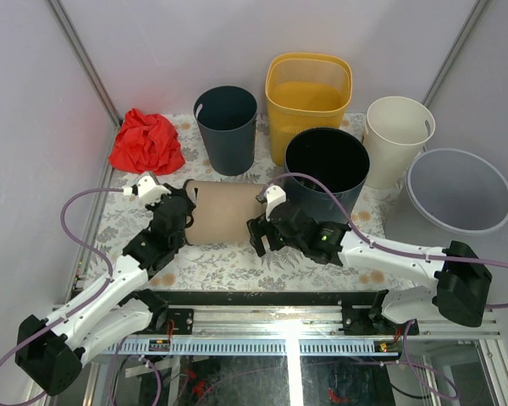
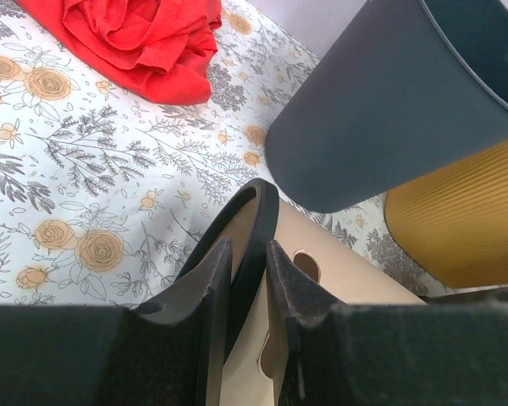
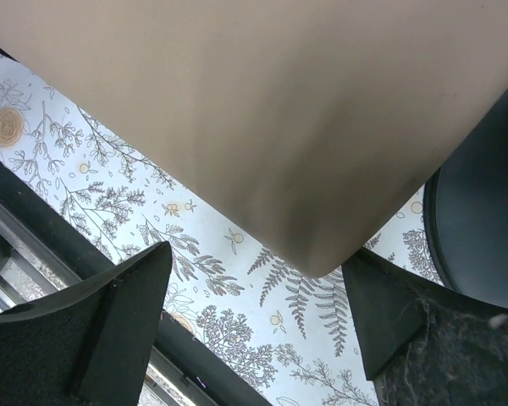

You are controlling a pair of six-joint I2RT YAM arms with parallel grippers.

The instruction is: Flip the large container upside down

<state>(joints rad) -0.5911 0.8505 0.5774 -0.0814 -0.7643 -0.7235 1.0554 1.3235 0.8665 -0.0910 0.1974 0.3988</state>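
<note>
A red cloth point(image 1: 146, 141) lies at the far left. The left gripper point(image 2: 247, 251) has its fingers clamped on the rim of the tan bin point(image 1: 224, 211), which lies on its side on the table point(image 1: 229, 262). The right gripper point(image 1: 261, 230) straddles its closed end, fingers wide apart. A black bin point(image 1: 326, 165) stands just behind.

Bright, even light falls from above; shadows on the bench point(image 1: 229, 258) are soft. A white glare sits on the metal rail point(image 1: 292, 332). In the wrist views the left gripper point(image 2: 247, 254) and right gripper point(image 3: 254, 279) look blurred near the lens, and the large container point(image 3: 262, 110) is shaded underneath.
</note>
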